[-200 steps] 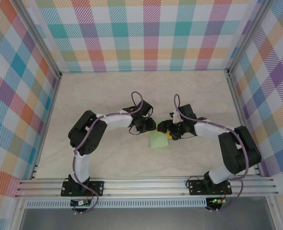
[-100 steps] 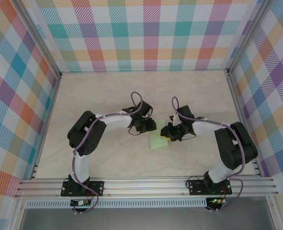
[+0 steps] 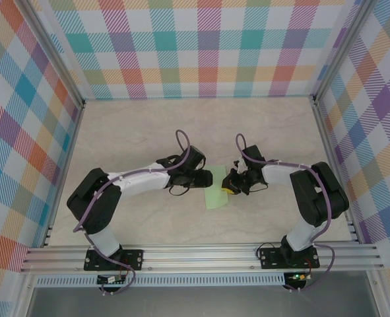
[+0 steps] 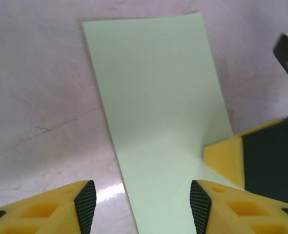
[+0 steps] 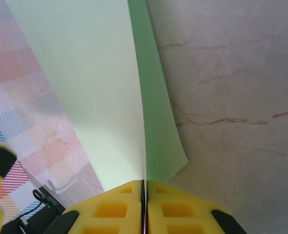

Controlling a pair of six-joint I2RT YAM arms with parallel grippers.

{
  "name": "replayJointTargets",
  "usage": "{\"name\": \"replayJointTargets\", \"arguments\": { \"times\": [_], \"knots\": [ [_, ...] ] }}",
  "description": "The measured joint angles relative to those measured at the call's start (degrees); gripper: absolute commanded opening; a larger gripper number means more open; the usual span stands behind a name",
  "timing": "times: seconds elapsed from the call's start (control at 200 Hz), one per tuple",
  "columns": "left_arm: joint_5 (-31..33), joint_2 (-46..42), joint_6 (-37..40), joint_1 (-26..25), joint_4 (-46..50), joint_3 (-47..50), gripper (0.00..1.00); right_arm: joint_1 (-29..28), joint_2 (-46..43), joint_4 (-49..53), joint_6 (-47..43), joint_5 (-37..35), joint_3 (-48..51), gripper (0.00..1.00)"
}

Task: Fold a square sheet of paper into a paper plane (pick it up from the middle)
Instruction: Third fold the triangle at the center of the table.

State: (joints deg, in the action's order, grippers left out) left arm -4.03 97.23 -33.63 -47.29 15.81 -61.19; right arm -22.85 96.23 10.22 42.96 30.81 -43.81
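Above the pale surface (image 4: 36, 73), right fingers (image 5: 182, 209) pinch the thin pale-green paper sheet (image 4: 153, 97), left fingers (image 4: 41, 209) spread; tugging may tear it.

Plain pale-green paper (image 4: 153, 107) on a cream table (image 3: 148, 132) marbled with faint brown veins. Walls (image 3: 208, 46) in pastel plaid: teal, orange, purple, pink and yellow bands with white diagonal hatching. Arms (image 3: 138, 179) white and black, with purple cables (image 3: 177, 139). Fingers (image 4: 41, 214) bright yellow, with ribbed black pads (image 4: 86, 204). Silver ridged rail (image 3: 201, 254).
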Motion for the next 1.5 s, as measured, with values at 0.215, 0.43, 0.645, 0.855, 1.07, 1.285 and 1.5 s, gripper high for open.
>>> {"name": "replayJointTargets", "arguments": {
  "times": [0.215, 0.43, 0.645, 0.855, 1.07, 1.285, 1.5],
  "knots": [
    [8.11, -2.03, 6.08, -11.21, 3.17, -0.2, 0.62, 0.0, 0.0, -1.51, 4.02, 0.39, 0.68, 0.1],
    [17.9, 3.65, 10.82, -21.03, 6.69, -5.77, 0.62, 0.0, 0.0, -1.31, 4.63, 0.35, 0.68, 0.11],
    [25.29, 8.28, 12.57, -23.76, 7.21, -8.13, 0.62, 0.0, 0.0, -1.14, 4.63, 0.79, 0.66, 0.12],
    [30.08, 12.96, 13.88, -24.22, 8.59, -11.76, 0.47, 0.0, 0.0, -1.14, 4.63, 1.46, 0.66, 0.12],
    [32.96, 13.88, 13.49, -24.57, 9.35, -12.66, 0.23, 0.0, 0.0, -1.14, 4.61, 1.46, 0.66, 0.14],
    [35.06, 13.88, 13.66, -24.59, 10.01, -12.68, 0.03, 0.07, -0.02, -0.87, 4.26, 1.38, 0.66, 0.22],
    [32.76, 11.76, 13.55, -23.76, 8.79, -10.43, 0.0, 1.31, -2.51, 2.1, 2.25, 0.37, 0.66, 0.35]
  ]
}}
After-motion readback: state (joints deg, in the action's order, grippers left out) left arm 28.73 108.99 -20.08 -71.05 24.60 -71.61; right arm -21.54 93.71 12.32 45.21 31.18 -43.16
